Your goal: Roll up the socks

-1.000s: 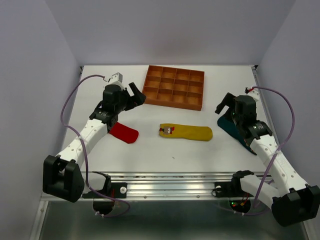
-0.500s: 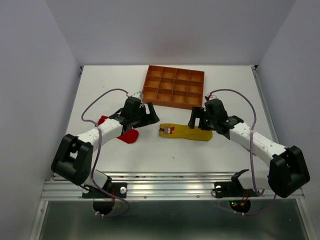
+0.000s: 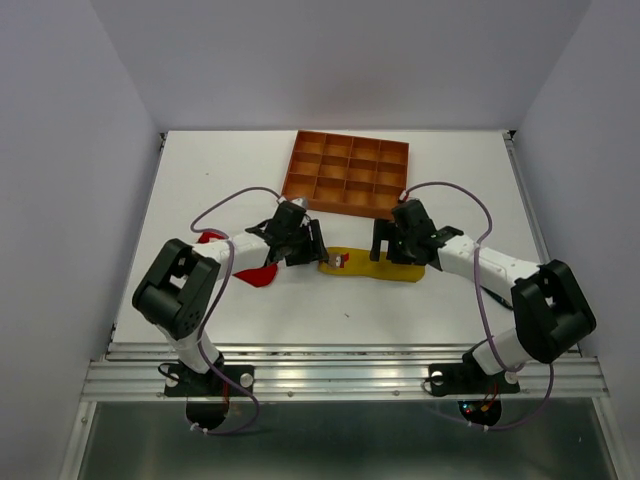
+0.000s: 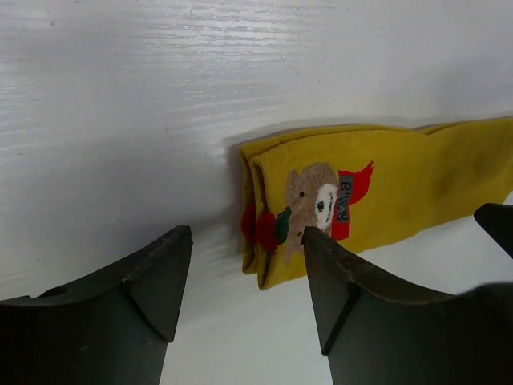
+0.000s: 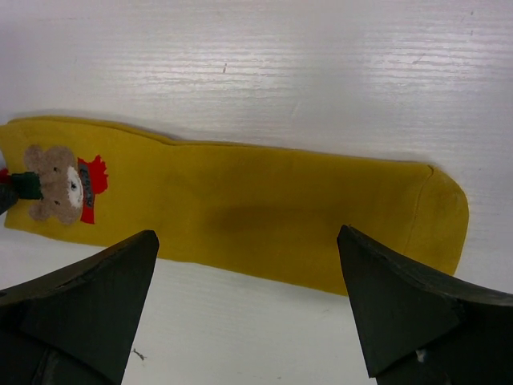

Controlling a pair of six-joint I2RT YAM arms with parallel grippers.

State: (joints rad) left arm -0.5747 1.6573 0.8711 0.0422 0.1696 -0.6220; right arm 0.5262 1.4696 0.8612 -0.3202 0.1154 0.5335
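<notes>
The flat yellow knitted sock [image 5: 240, 218] lies stretched out lengthways at the middle of the white table [image 3: 200, 180], its cuff end, marked by a small brown bear patch with red trim [image 4: 317, 200], pointing toward the left arm. It looks light, limp and thin. It should fold at a touch and slide easily on the smooth tabletop, so rolling probably means pinching the doubled cuff edge while the far part is pinned down. The left gripper [image 4: 244, 241] hangs low over that cuff edge, its jaws moderately apart with nothing between them and the edge showing in the gap. The right gripper [image 5: 247, 234] hovers over the foot half, jaws spread wide and empty. A red fabric sock [image 3: 258, 273] lies just to the left, partly hidden under the left arm. Behind stands an orange-brown gridded tray [image 3: 345, 209].
</notes>
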